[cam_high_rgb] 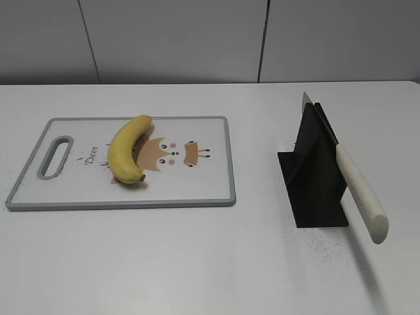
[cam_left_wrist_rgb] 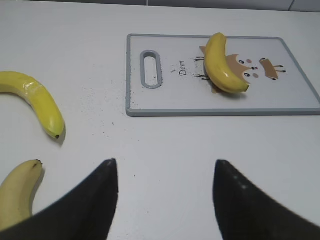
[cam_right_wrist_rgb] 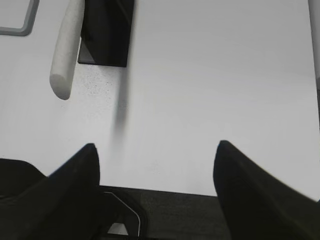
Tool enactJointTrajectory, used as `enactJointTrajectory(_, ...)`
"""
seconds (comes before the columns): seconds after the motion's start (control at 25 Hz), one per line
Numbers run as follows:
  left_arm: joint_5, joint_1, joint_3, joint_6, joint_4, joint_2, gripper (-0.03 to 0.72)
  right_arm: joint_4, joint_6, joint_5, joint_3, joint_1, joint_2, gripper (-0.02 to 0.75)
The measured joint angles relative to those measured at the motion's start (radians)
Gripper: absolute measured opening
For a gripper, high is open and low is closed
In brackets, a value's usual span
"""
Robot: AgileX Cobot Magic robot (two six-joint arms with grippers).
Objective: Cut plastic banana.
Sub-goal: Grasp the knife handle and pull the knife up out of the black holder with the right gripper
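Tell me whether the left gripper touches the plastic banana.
Apart. The left wrist view shows bare table between the open left gripper and the plastic banana on the cutting board.

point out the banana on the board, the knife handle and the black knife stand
banana (cam_high_rgb: 125, 149): exterior view, middle of its curved body
knife handle (cam_high_rgb: 361, 191): exterior view, mid-handle
black knife stand (cam_high_rgb: 318, 190): exterior view, front face

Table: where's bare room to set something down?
Free: table between cutting board and black knife stand, plus the whole strip in front of both. Board's right half is bare. Crowded: left of the board, where two more bananas lie.
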Motion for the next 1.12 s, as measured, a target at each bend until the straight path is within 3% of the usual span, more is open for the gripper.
enactJointTrajectory(0.88,0.0,0.0,0.0,0.0,0.0,0.0,0.589,0.173,0.024,-0.001,-0.252,0.004,0.634,0.538)
enactJointTrajectory(1.12,0.0,0.0,0.0,0.0,0.0,0.0,0.589,0.164,0.056,-0.003,-0.309,0.097,0.739,0.538)
